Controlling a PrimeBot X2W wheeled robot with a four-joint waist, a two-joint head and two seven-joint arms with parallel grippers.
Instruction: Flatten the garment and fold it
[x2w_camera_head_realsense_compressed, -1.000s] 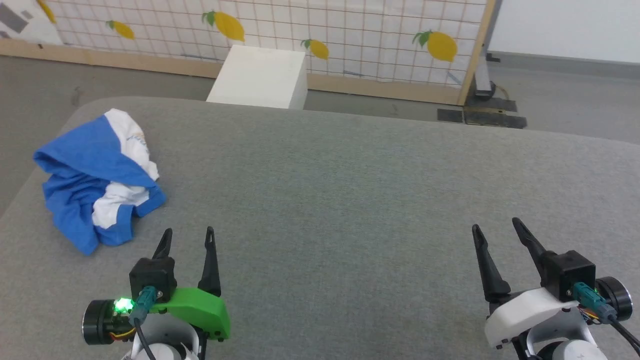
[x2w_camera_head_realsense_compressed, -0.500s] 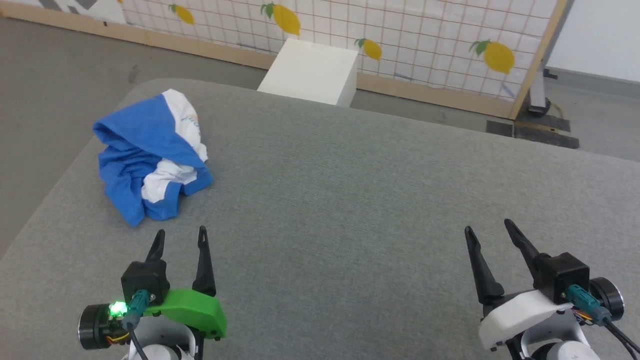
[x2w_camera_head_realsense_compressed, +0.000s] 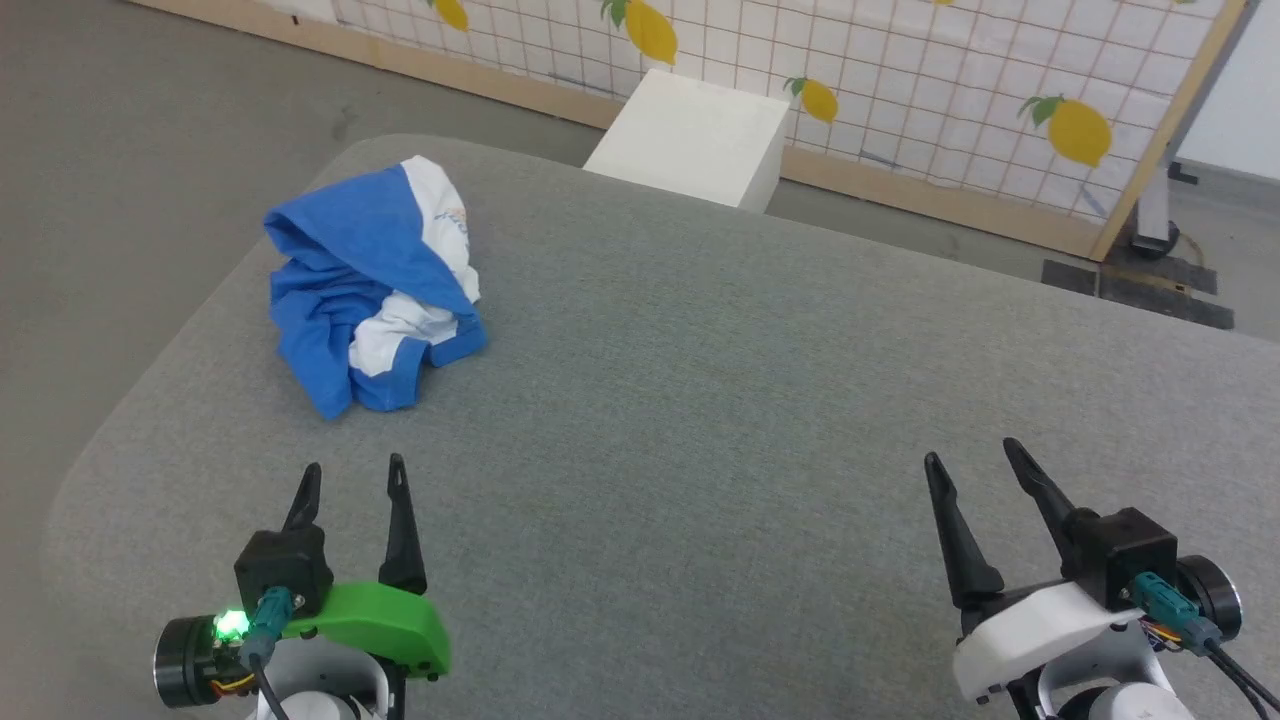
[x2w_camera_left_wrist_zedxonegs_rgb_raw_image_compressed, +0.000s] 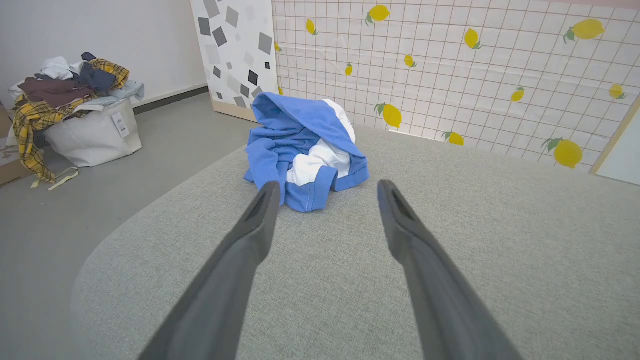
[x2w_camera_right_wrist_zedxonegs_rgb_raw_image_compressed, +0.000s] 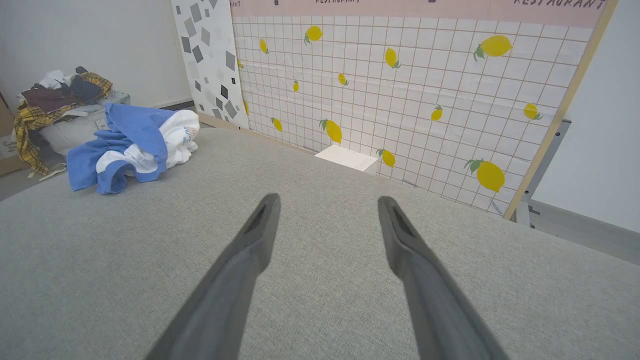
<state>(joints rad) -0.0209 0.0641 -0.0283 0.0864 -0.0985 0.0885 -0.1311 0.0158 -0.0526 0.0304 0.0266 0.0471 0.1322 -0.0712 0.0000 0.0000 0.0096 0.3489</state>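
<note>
Blue-and-white cotton is lying in a crumpled heap near the far-left corner of the grey padded table (x2w_camera_head_realsense_compressed: 700, 400): the T-shirt (x2w_camera_head_realsense_compressed: 375, 275) is sitting bunched up, a blue fold draping over its white body, with none of it spread flat yet. What is changing is the view rather than the cloth. Over the last second the head camera is swinging toward the table's left side, so the T-shirt is sliding from the picture's left edge toward its middle while keeping the same place and the same shape on the table. The white box (x2w_camera_head_realsense_compressed: 690, 140) beyond the table's far edge is shifting across the picture with it. Both arms are keeping their pose through the turn. The left gripper (x2w_camera_head_realsense_compressed: 354, 463) is hovering over the table's near-left part and the right gripper (x2w_camera_head_realsense_compressed: 971, 450) over its near-right part, each with its fingers spread wide and holding nothing. Judging from this, the robot is squaring up to the heap before any reach, so the task is barely starting. In the left wrist view the heap is sitting straight ahead between that gripper's fingers, so the left arm is probably the better placed for a first pick, while the right is well apart from the cloth.
</note>
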